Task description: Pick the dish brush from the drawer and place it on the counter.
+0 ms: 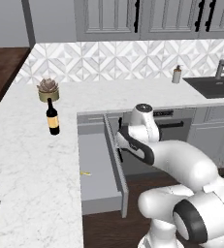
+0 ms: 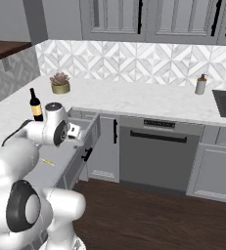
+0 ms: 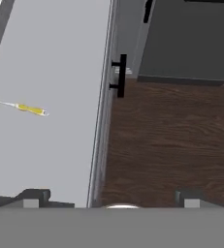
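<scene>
Pincer point(image 3: 108, 197) wide, empty, straddling the drawer point(image 3: 50, 58) front edge. Dish brush point(image 3: 17, 106) lies flat at frame left on the drawer floor. Shift left over the yellow handle, align jaws across it, descend, then lift to tabletop point(image 1: 31, 160).

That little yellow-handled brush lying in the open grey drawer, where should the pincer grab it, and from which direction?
Probably at the middle of the thin yellow handle of the small white-headed dish brush, coming straight down from above. It lies flat on the floor of the wide shallow grey drawer, so only its top is reachable, and the slim handle suits the open pincer closing across it.
</scene>
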You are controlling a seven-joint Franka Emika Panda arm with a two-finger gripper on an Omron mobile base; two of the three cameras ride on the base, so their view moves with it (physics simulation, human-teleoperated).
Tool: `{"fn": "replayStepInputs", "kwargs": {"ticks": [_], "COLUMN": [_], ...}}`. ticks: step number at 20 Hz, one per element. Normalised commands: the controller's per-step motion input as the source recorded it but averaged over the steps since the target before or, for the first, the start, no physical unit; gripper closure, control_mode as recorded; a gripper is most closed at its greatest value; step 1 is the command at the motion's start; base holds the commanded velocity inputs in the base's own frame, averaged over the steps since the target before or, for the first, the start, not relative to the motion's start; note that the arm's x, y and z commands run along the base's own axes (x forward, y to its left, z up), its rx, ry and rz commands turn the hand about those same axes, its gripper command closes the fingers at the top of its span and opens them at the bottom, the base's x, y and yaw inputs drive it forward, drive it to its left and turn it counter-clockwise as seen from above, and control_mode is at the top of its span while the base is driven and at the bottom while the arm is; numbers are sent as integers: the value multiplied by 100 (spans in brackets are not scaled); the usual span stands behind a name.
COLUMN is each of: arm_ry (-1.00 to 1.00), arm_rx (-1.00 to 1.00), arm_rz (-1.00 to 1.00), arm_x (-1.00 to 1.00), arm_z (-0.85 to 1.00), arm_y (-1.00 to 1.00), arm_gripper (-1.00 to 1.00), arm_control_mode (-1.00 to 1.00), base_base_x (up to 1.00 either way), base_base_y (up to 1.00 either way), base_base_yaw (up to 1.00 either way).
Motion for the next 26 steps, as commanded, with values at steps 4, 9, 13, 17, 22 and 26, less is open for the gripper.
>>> {"fn": "replayStepInputs", "kwargs": {"ticks": [4,9,13,17,22,26], "arm_ry": [-1,0,7,3,3,8], "arm_rx": [0,-3,-2,0,0,0], "arm_rz": [0,-1,-14,-11,-7,-1], "arm_x": [94,69,19,2,14,41], "arm_z": [-38,-5,-45,-82,-43,-53], "arm_y": [47,13,-1,-10,0,4], "arm_gripper": [-100,-100,-100,-100,-100,-100], "arm_control_mode": [-100,-100,-100,-100,-100,-100], "base_base_x": [0,0,0,0,0,0], "base_base_y": [0,0,0,0,0,0], "base_base_yaw": [0,0,0,0,0,0]}}
